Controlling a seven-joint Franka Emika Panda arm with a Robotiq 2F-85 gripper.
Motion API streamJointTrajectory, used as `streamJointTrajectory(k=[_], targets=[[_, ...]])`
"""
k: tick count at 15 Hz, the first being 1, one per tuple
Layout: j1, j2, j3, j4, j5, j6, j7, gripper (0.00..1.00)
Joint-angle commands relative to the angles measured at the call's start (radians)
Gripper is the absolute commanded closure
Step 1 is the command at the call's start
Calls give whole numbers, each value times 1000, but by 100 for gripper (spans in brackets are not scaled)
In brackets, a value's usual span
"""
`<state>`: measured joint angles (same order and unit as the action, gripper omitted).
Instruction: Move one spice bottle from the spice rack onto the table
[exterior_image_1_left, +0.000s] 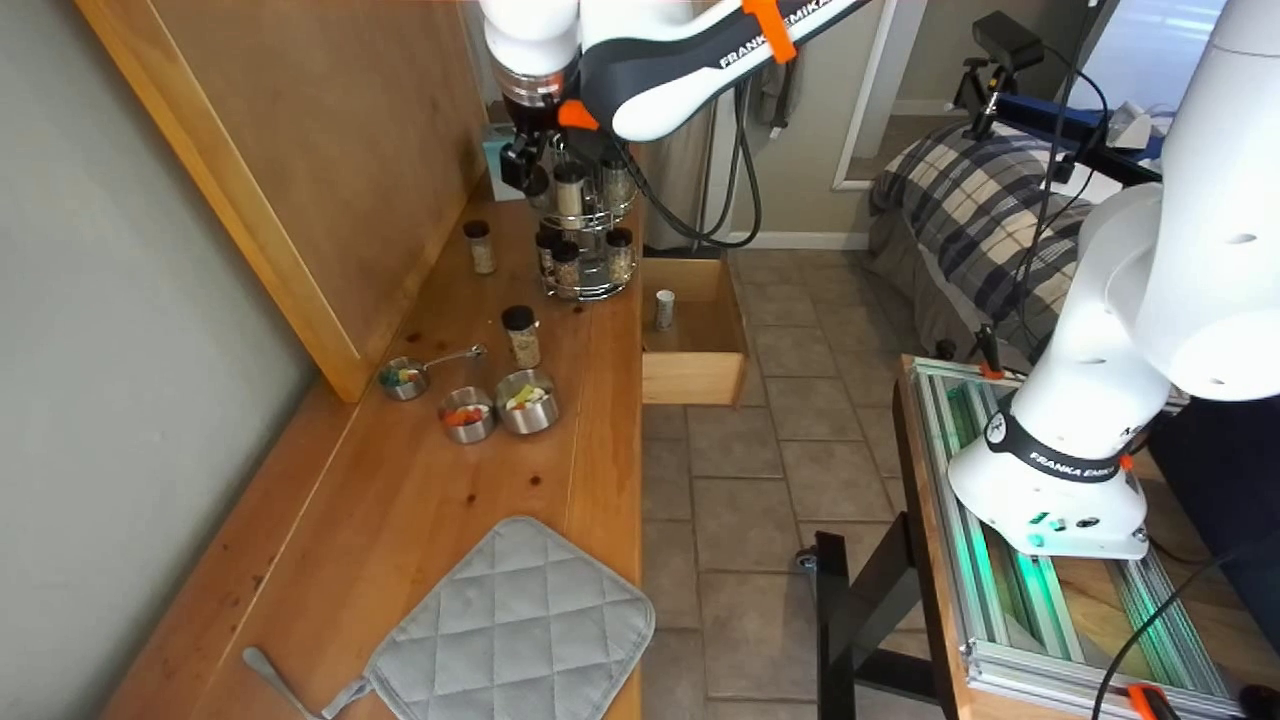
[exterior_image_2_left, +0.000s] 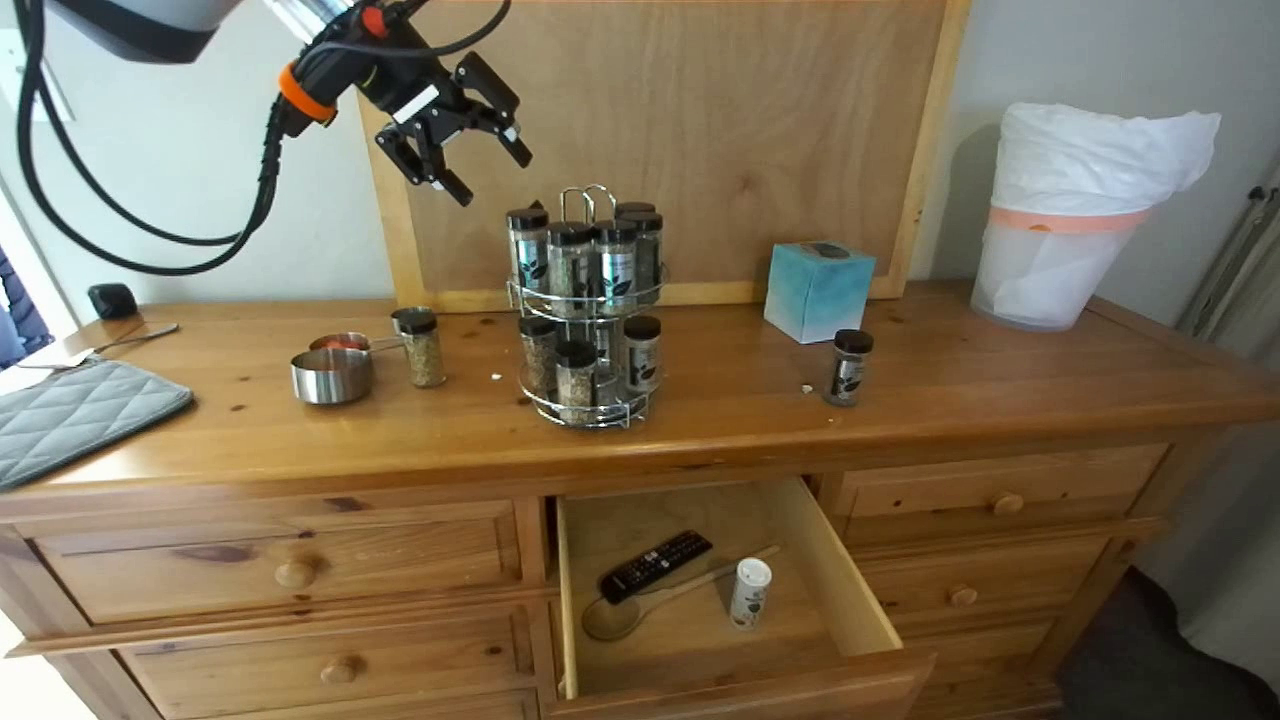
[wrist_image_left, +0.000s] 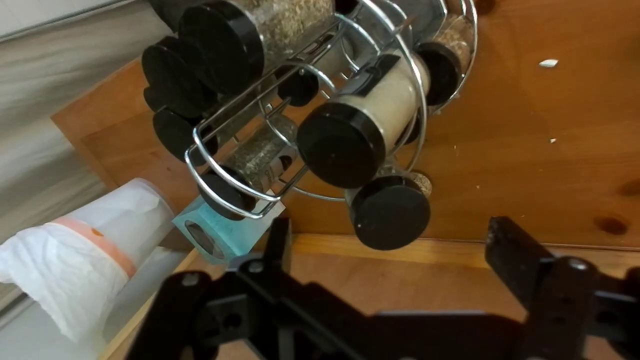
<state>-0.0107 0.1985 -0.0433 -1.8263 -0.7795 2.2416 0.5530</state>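
The silvery spice rack (exterior_image_2_left: 590, 412) stands on the wooden table (exterior_image_2_left: 700, 430) with jars on two tiers; it also shows in the other exterior view (exterior_image_1_left: 592, 292) and the wrist view (wrist_image_left: 215, 165). Clear-glass, dark-capped spice bottles (exterior_image_2_left: 572, 265) fill its upper tier. My gripper (exterior_image_2_left: 492, 172) is open and empty, tilted down above and beside the rack's upper tier. In the wrist view one black-capped bottle (wrist_image_left: 390, 212) appears between my spread fingertips (wrist_image_left: 389, 225), apart from both. In an exterior view my gripper (exterior_image_1_left: 520, 165) partly hides the upper tier.
Spice bottles stand loose on the table (exterior_image_1_left: 480, 247), (exterior_image_2_left: 848, 367), (exterior_image_2_left: 423, 350). Metal measuring cups (exterior_image_1_left: 527, 402), a grey mat (exterior_image_1_left: 520, 630), a teal tissue box (exterior_image_2_left: 818, 292) and a bagged bin (exterior_image_2_left: 1040, 260) are there. A drawer (exterior_image_2_left: 850, 610) is open below. A back panel (exterior_image_2_left: 740, 130) rises behind.
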Motion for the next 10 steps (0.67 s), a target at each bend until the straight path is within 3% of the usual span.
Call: streamJointTrajectory(k=[1, 10], targets=[[7, 34, -22, 23, -4, 14, 10, 0], [10, 136, -81, 80, -18, 85, 30, 0]])
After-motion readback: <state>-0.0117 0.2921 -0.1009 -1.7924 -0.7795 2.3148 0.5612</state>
